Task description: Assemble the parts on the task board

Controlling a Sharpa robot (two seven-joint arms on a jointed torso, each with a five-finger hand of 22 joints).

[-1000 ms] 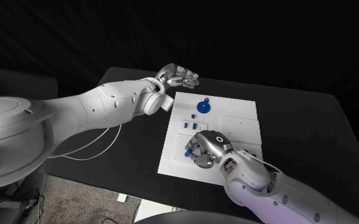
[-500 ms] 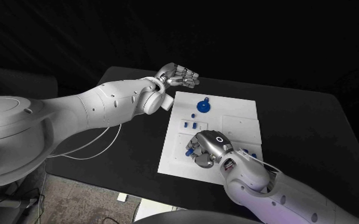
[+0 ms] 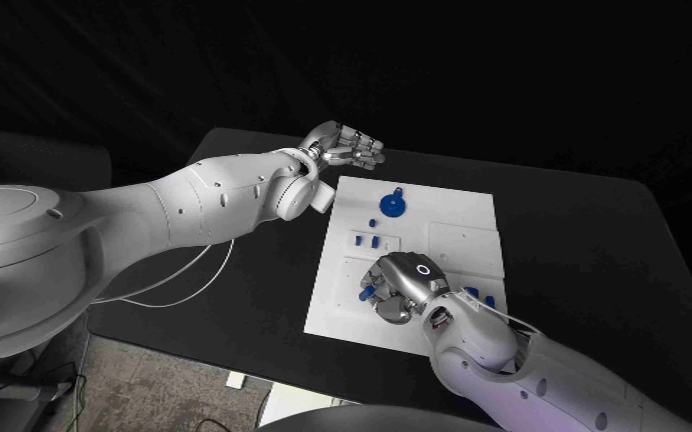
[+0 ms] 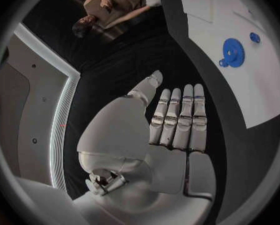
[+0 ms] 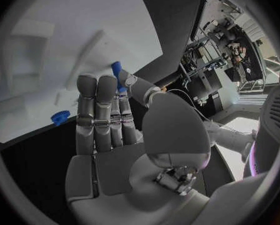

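Observation:
The white task board [image 3: 462, 227] lies in the middle of the black table. A blue gear [image 3: 392, 204] sits at its far end, and the left wrist view shows the gear [image 4: 233, 51] too. Two small blue pegs [image 3: 369, 242] stand mid-board. My right hand [image 3: 405, 286] is low over the board's near left part. There its thumb and a finger pinch a small blue part [image 5: 117, 72], with another blue part [image 5: 60, 116] lying beside the hand. My left hand [image 3: 343, 145] hovers over the table past the board's far left corner and holds nothing [image 4: 177, 120].
Two more small blue parts [image 3: 479, 297] lie on the board just right of my right hand. Black table surface [image 3: 577, 242] runs along the board's right side. A white cable [image 3: 202, 272] trails off the table's left edge.
My right hand and forearm have shifted very slightly over the near left of the board. The left arm has not moved.

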